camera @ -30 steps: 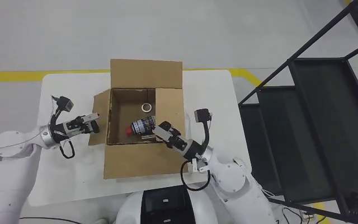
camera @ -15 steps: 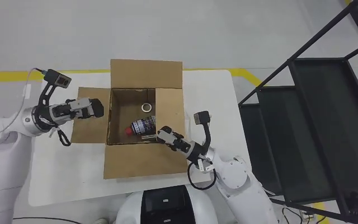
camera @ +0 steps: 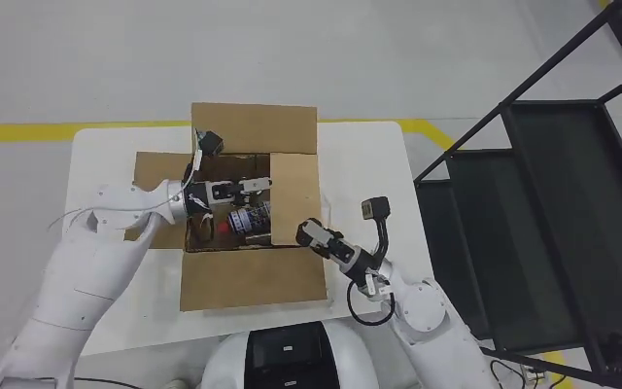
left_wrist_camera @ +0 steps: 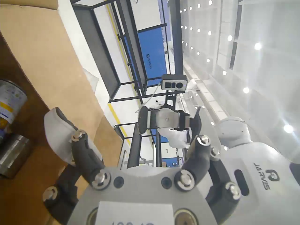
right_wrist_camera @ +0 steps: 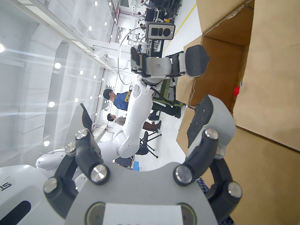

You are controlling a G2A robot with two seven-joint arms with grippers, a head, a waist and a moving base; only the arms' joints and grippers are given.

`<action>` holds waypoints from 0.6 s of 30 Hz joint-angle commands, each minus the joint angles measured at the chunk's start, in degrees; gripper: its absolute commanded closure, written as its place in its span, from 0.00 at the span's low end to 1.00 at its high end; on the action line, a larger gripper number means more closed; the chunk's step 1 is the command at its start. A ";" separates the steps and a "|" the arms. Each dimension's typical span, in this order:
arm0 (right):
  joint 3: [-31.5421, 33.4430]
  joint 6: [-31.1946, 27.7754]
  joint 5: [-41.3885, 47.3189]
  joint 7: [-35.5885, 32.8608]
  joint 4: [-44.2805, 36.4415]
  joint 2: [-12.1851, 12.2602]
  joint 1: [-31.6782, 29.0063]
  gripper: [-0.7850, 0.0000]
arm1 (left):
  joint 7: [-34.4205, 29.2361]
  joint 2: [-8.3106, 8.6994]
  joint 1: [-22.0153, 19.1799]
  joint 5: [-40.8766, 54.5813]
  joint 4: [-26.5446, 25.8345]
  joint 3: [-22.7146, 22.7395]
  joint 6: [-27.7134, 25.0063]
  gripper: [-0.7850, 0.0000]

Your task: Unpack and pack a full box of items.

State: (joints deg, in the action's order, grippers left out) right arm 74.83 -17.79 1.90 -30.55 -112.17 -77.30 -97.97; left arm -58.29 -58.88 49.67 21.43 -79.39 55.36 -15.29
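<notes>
Left end effector (camera: 256,183) moved near can (camera: 251,217).

The left arm (camera: 117,209) extends in from 8 o'clock, and the left gripper (camera: 255,185) points toward 3 o'clock — jaws spread wide. The right arm (camera: 408,301) extends in from 5 o'clock; the right gripper (camera: 307,231) points toward 10 o'clock, jaws likewise apart.

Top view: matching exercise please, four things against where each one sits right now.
1. left gripper
2. right gripper
3. can
4. front flap

A. lying inside the cardboard box
B. folded out flat toward the robot
C. over the box's opening
D. outside the box, by its right side

Pairs: 1-C, 2-D, 3-A, 4-B
</notes>
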 commanded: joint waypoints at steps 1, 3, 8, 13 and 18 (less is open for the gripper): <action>0.17 -0.06 0.23 -0.04 0.27 0.13 0.03 0.00 | 2.29 -0.70 -1.31 -2.10 2.45 -1.66 -2.07 0.00; 0.19 -0.03 0.43 -0.03 0.42 0.16 0.07 0.00 | 2.90 -0.99 -1.98 -2.67 3.55 -2.18 -2.78 0.00; 0.19 -0.03 0.43 -0.03 0.42 0.16 0.07 0.00 | 2.90 -0.99 -1.98 -2.67 3.55 -2.18 -2.78 0.00; -0.01 0.16 0.51 -0.18 0.50 0.16 0.08 0.00 | 3.34 -0.98 -1.97 -2.86 3.44 -2.07 -2.69 0.00; -2.46 2.09 0.18 -1.24 0.77 0.23 1.42 0.00 | 6.97 -1.53 -2.41 -4.19 3.73 -2.54 -0.37 0.00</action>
State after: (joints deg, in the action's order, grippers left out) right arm 72.83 -15.88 1.94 -31.61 -111.45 -77.09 -96.75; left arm -51.99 -60.15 47.51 17.53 -76.34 53.44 -16.02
